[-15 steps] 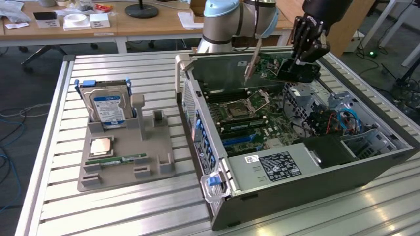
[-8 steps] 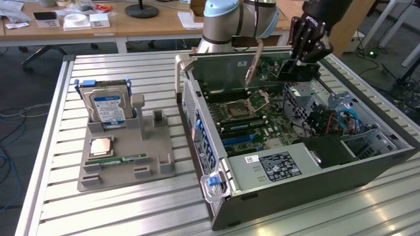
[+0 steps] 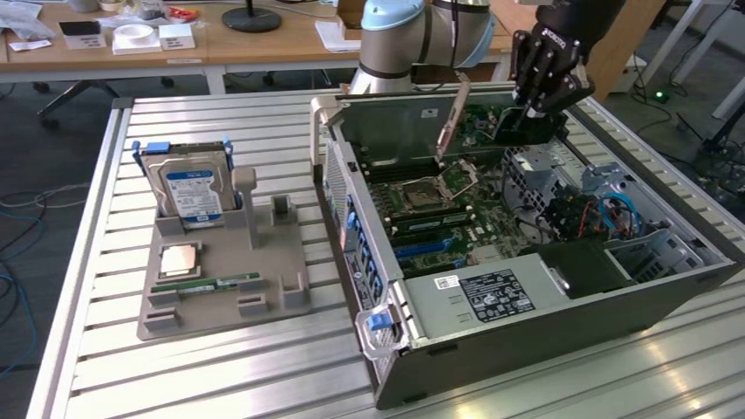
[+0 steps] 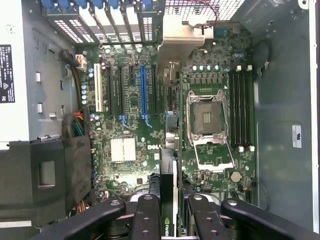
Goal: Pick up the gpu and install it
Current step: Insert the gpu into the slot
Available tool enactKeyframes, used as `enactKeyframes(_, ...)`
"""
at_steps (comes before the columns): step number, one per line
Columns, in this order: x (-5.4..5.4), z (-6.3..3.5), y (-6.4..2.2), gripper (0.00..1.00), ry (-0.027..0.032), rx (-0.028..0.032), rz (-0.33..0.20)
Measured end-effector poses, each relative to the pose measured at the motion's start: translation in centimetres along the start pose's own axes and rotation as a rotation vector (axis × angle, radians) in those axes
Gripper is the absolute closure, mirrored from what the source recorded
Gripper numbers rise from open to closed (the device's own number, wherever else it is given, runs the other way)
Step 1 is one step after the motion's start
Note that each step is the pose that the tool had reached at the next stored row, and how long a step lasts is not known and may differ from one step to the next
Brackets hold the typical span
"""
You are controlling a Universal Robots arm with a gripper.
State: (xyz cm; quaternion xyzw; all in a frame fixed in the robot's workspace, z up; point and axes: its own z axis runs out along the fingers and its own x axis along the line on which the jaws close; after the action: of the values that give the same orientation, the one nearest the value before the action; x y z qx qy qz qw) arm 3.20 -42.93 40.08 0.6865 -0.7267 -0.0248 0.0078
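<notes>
Gripper noted upper right of ext. view, part-closed and clamped on gpu. Card gripped edge-on betw. fingers, held over motherboard inside open PC case. Hard drive seen upright in grey holder, left of ext. view.

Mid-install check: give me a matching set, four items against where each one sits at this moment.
Items:
1 gpu
2 hard drive
3 memory stick
4 processor socket

Places:
A lying flat on the grey holder
B inside the case, open
C clamped in the gripper above the motherboard
D standing upright in the grey holder

Pairs: 1-C, 2-D, 3-A, 4-B
</notes>
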Motion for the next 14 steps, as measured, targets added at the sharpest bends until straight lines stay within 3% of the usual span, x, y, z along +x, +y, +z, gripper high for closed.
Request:
enactKeyframes(6, 0.00, 0.04, 0.00, 0.74, 0.0019, -0.0009, -0.039)
enactKeyframes(14, 0.00, 0.12, -0.01, 0.74, 0.0017, -0.0009, -0.040)
